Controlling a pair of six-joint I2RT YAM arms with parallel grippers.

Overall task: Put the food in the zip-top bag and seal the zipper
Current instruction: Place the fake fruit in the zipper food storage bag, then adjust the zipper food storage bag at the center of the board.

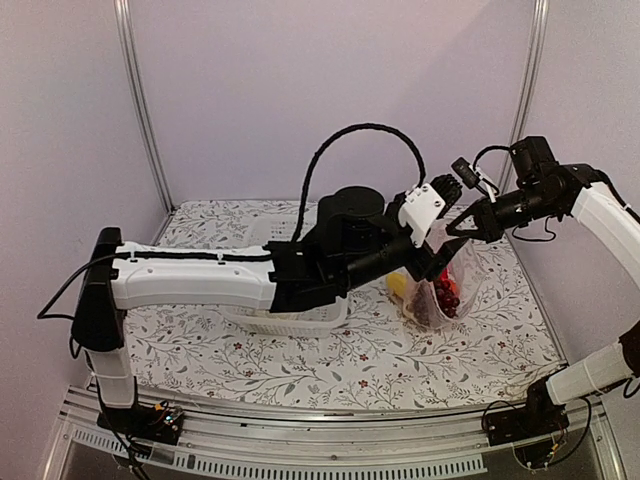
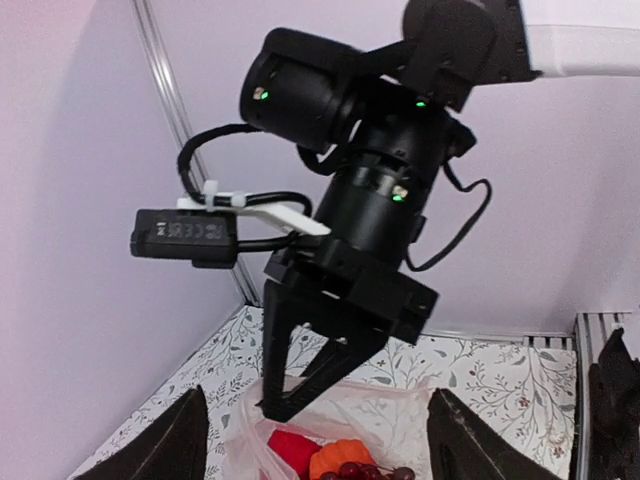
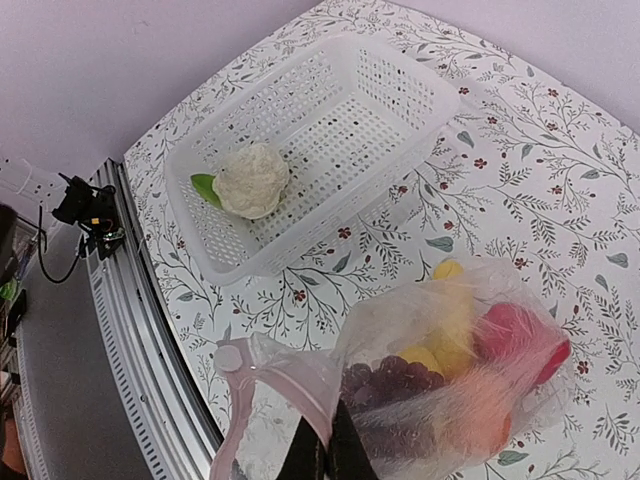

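Observation:
The clear zip-top bag stands on the table, mouth up, holding a dark grape bunch, yellow pieces, a red piece and an orange piece. My right gripper is shut on the bag's upper edge; its fingertips pinch the plastic beside the pinkish zipper. My left gripper is open, its fingers spread either side of the bag's mouth, just above it. A white cauliflower lies in the basket.
The white lattice basket sits left of the bag, partly under my left arm. The floral tablecloth covers the table. Metal frame posts stand at the back corners, and an aluminium rail runs along the near edge.

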